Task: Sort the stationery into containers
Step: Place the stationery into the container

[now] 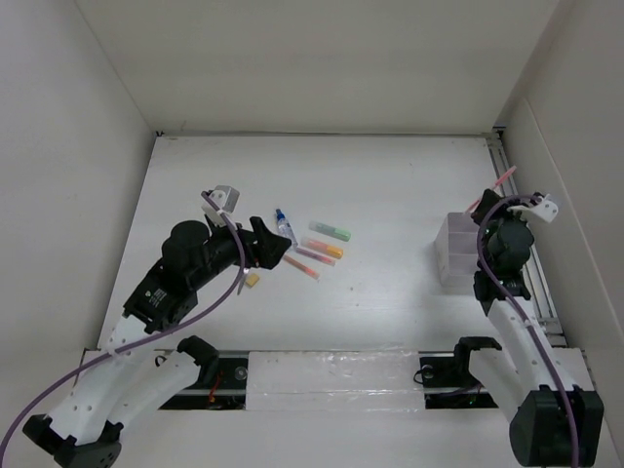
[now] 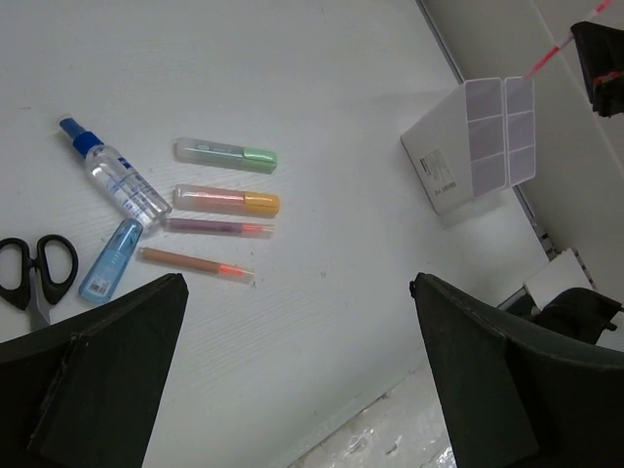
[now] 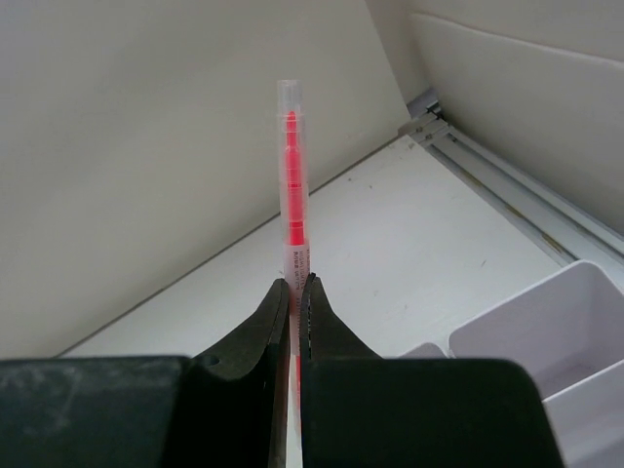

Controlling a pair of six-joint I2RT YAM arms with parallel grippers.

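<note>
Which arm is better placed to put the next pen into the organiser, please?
Right. The right end effector is shut on a red pen close to the organiser. The left end effector is open and empty, above the loose stationery, far from the organiser.

The scissors [image 2: 34, 273] run off the picture's left edge, and their blades slip behind the left arm's fingers [image 2: 97, 380]. The red pen [image 3: 292, 195] has its lower end hidden between the right arm's fingers [image 3: 261, 336]. The bins [image 3: 546, 331], right of those fingers, are cut off by the frame.
</note>
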